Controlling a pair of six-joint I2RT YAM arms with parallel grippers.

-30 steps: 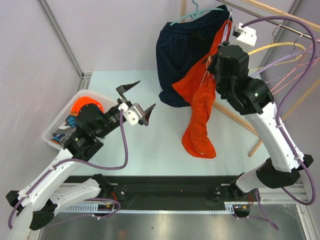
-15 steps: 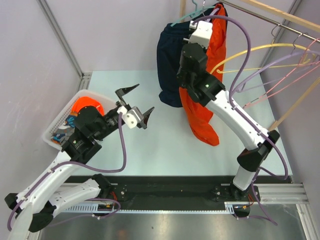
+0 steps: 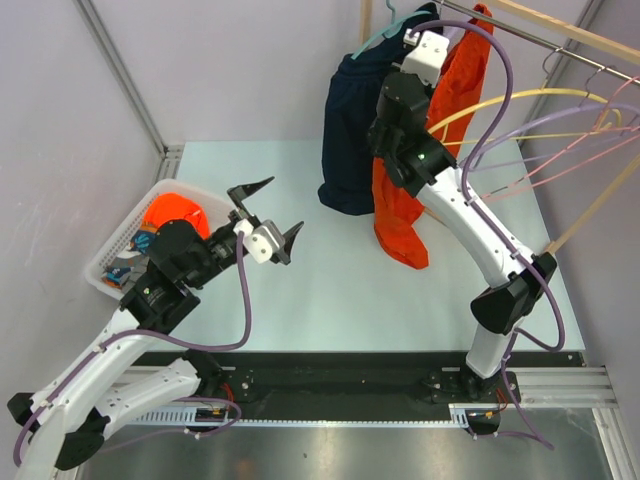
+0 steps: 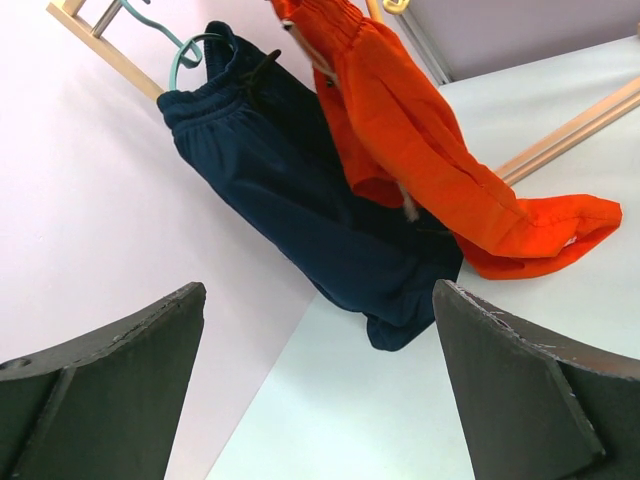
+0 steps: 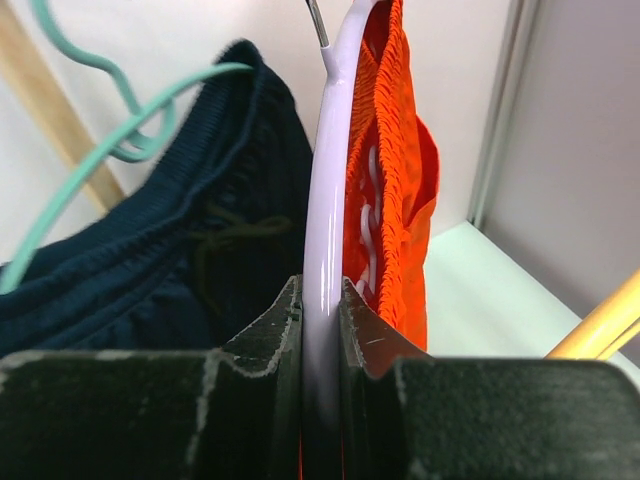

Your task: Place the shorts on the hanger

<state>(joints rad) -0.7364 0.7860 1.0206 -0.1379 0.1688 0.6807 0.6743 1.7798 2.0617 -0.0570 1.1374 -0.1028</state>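
Observation:
The orange shorts (image 3: pixel 400 215) hang by their gathered waistband on the lavender hanger (image 5: pixel 325 190), high at the back beside the navy shorts. Their lower end rests on the table in the left wrist view (image 4: pixel 540 235). My right gripper (image 5: pixel 322 300) is shut on the hanger's arm, with the waistband and white drawstring just right of it. In the top view the right gripper (image 3: pixel 408 45) is up by the rail and hides the hanger. My left gripper (image 3: pixel 285 205) is open and empty over the table's left middle, jaws wide in its wrist view (image 4: pixel 320 290).
Navy shorts (image 3: pixel 345 150) hang on a teal hanger (image 3: pixel 375 35) left of the orange pair. A metal rail (image 3: pixel 560 30) carries a yellow hanger (image 3: pixel 520 100) and pink hangers (image 3: pixel 590 140). A white basket (image 3: pixel 115 245) holding an orange item stands at the left edge.
My right arm has moved back with the hanger and orange shorts, keeping them next to the navy shorts. The shorts' lower end dragged back. The left arm barely moved.

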